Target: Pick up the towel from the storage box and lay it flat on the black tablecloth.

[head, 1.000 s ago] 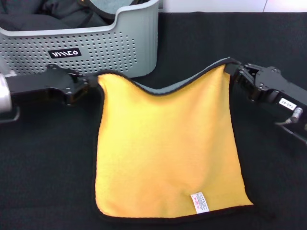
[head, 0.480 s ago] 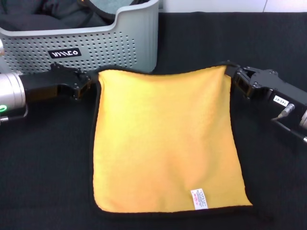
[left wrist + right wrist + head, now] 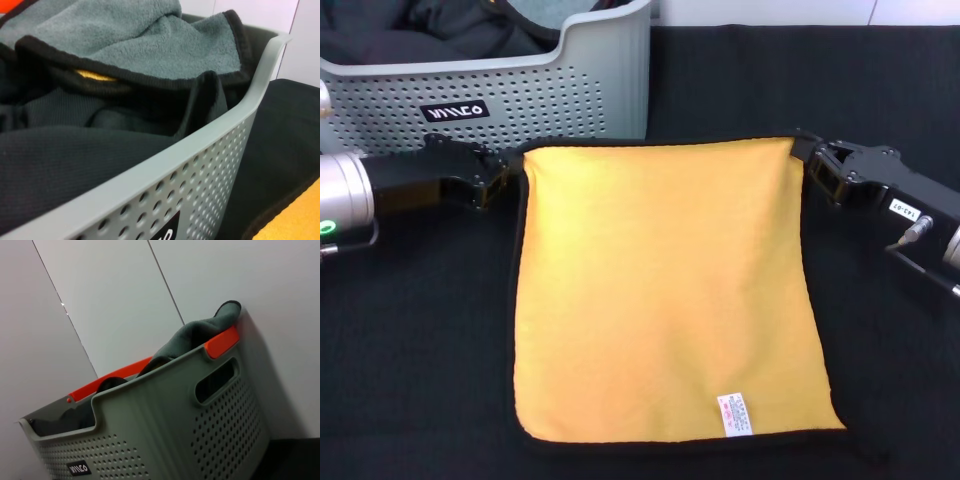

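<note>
You've got the towel spread yellow-orange face up over the black tablecloth, in front of the storage box. It looks smooth, no folds visible in the head view. Black hem runs all round the edge. White care tag sits near the towel's near edge, toward the right. Far edge is straight and held up off the table, just in front of the box's front wall, not clearly touching it.

Left gripper is low at the towel's far-left corner, fingertips right at the hem. Right gripper is at the far-right corner, same height, tips at the hem too. Both are still closed on their corners, though the dark fingers blend into the hem and cloth.

Box stands at the far left of the table, on the tablecloth, light grey with perforated sides and a black label on the front wall. The left wrist view shows it holds dark bundled cloths with a grey fleecy cloth, black-hemmed, lying on top; a sliver of yellow shows under that cloth's hem. The right wrist view shows the box from the side: an orange rim piece, a handle slot in the end wall, and grey cloth poking over the top.
</note>
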